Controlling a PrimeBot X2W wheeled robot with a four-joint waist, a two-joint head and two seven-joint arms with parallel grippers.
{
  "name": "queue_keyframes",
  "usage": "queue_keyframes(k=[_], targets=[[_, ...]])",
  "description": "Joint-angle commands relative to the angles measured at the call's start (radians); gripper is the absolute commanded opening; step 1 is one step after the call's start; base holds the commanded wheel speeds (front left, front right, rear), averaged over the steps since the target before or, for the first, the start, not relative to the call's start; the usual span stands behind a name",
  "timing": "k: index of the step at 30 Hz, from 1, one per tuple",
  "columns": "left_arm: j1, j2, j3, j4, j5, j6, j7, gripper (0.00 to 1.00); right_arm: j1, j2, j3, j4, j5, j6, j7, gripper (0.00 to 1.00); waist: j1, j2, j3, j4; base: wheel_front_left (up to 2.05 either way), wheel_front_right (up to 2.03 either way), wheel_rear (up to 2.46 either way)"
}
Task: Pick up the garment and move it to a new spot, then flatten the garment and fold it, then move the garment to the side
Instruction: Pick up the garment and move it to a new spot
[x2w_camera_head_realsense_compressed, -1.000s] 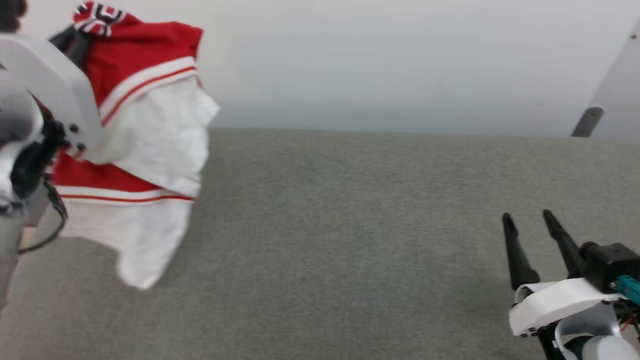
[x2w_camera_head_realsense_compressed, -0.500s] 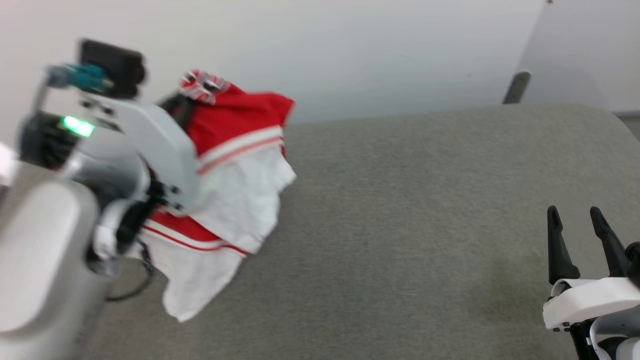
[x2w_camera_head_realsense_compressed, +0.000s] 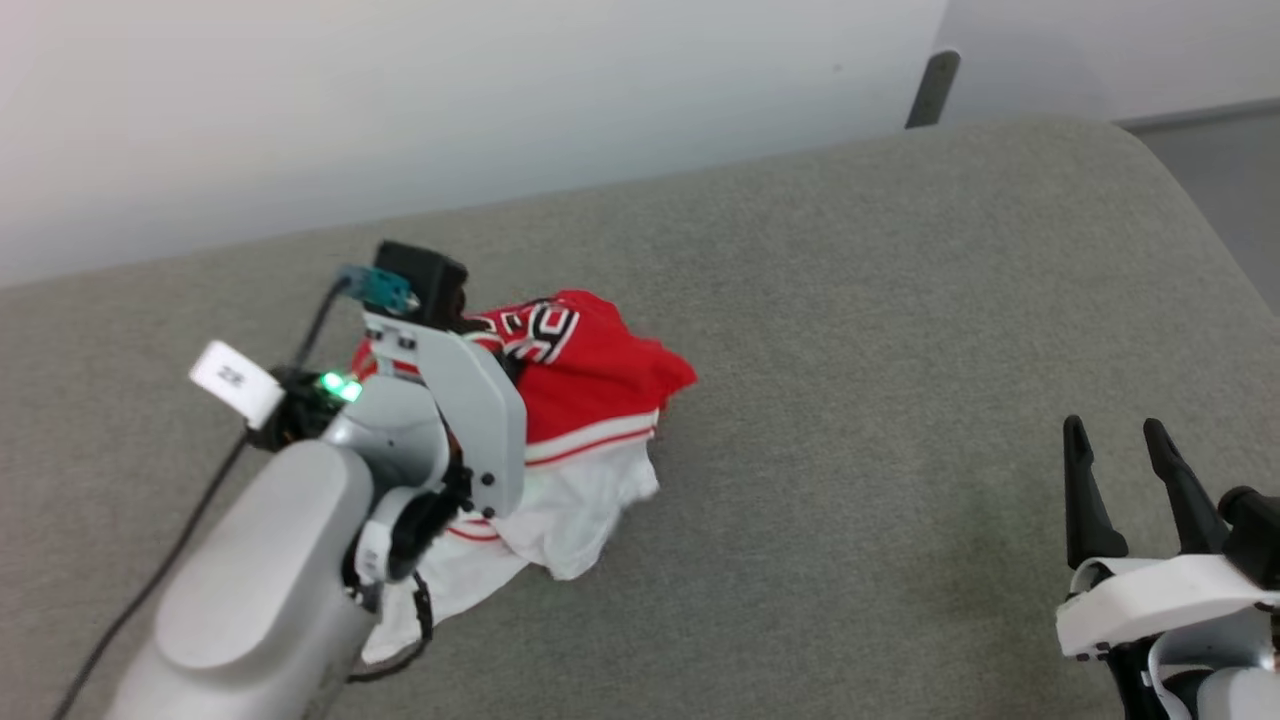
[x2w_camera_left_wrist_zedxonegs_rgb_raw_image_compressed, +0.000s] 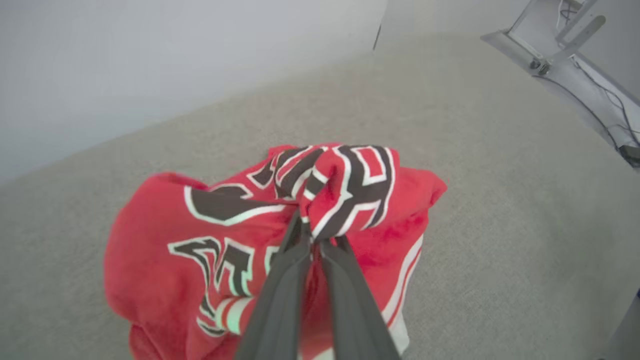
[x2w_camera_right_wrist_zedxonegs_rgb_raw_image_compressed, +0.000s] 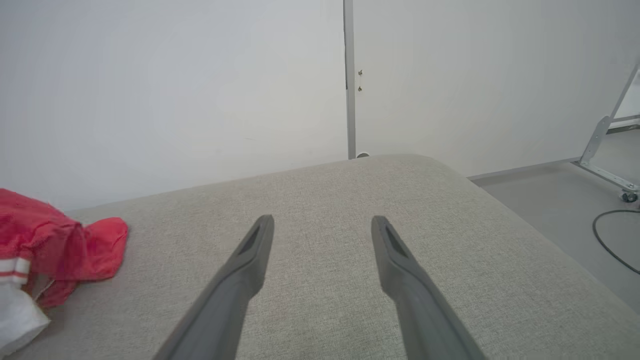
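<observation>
**Set down, not yet released**

Head view: the garment, airborne a second ago, now slumps on the cushion; the move looks nearly done. Right gripper spread, empty.

Left wrist view: left gripper pinches a red fold; its crumpled print is unreadable.

Right wrist view: garment far left.
</observation>
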Motion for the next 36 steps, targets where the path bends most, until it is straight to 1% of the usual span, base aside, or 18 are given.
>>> queue_keyframes(k=[1,9,14,15,16,17,19,20,21,22,24,29,34,36], targets=[[0.012,-0.009,-0.005,0.02,-0.003,-0.009,-0.008,0.0,-0.013,0.003,0.007,0.006,0.01,0.0,-0.009,1.0,0.0,0.0,0.023,-0.023,0.0,0.0,0.0],[0.002,-0.084,-0.058,0.25,-0.019,-0.058,-0.024,0.0,-0.044,0.003,0.041,0.06,0.021,0.0,-0.035,1.0,0.0,0.0,0.038,-0.038,0.0,0.0,0.0],[-0.009,-0.116,-0.08,0.387,-0.026,-0.085,-0.027,0.0,-0.05,0.003,0.053,0.083,0.022,0.0,-0.043,1.0,0.0,0.0,0.032,-0.043,0.0,0.0,0.0],[-0.011,-0.12,-0.083,0.411,-0.027,-0.091,-0.031,0.07,-0.052,0.003,0.056,0.086,0.021,0.0,-0.044,1.0,0.0,0.0,0.029,-0.043,0.0,0.0,0.0],[-0.013,-0.125,-0.086,0.434,-0.03,-0.097,-0.032,0.16,-0.053,0.003,0.059,0.087,0.019,0.0,-0.046,1.0,0.0,0.0,0.026,-0.043,0.0,0.0,0.0],[-0.013,-0.131,-0.089,0.457,-0.033,-0.103,-0.032,0.19,-0.053,0.003,0.061,0.09,0.017,0.0,-0.047,1.0,0.0,0.0,0.021,-0.042,0.0,0.0,0.0],[-0.018,-0.14,-0.096,0.493,-0.033,-0.116,-0.036,0.3,-0.051,0.003,0.064,0.093,0.008,0.0,-0.047,1.0,0.0,0.0,0.01,-0.037,0.0,0.0,0.0],[-0.023,-0.144,-0.097,0.509,-0.035,-0.123,-0.039,0.46,-0.048,0.003,0.065,0.093,0.004,0.0,-0.046,1.0,0.0,0.0,0.004,-0.034,0.0,0.0,0.0],[-0.03,-0.147,-0.097,0.52,-0.037,-0.13,-0.043,0.84,-0.046,0.003,0.066,0.092,0.001,0.0,-0.044,1.0,0.0,0.0,-0.002,-0.031,0.0,0.0,0.0],[-0.035,-0.15,-0.099,0.53,-0.036,-0.138,-0.047,1.0,-0.042,0.003,0.064,0.091,-0.001,0.0,-0.042,1.0,0.0,0.0,-0.01,-0.025,0.0,0.0,0.0],[-0.045,-0.152,-0.1,0.544,-0.037,-0.148,-0.056,1.0,-0.034,0.003,0.064,0.088,-0.011,0.0,-0.035,1.0,0.0,0.0,-0.026,-0.014,0.0,0.0,0.0],[-0.061,-0.159,-0.093,0.541,-0.059,-0.191,-0.074,1.0,-0.019,0.003,0.065,0.073,-0.029,0.0,-0.018,1.0,0.0,0.0,-0.071,0.021,0.0,0.0,0.0],[-0.039,-0.128,-0.067,0.473,-0.102,-0.221,-0.092,1.0,0.007,0.003,0.07,0.055,-0.038,0.0,-0.001,1.0,0.0,0.0,-0.117,0.063,0.0,0.0,0.0],[-0.029,-0.101,-0.057,0.419,-0.108,-0.228,-0.106,1.0,0.015,0.003,0.069,0.044,-0.038,0.0,0.006,1.0,0.0,0.0,-0.129,0.084,0.0,0.0,0.0]])
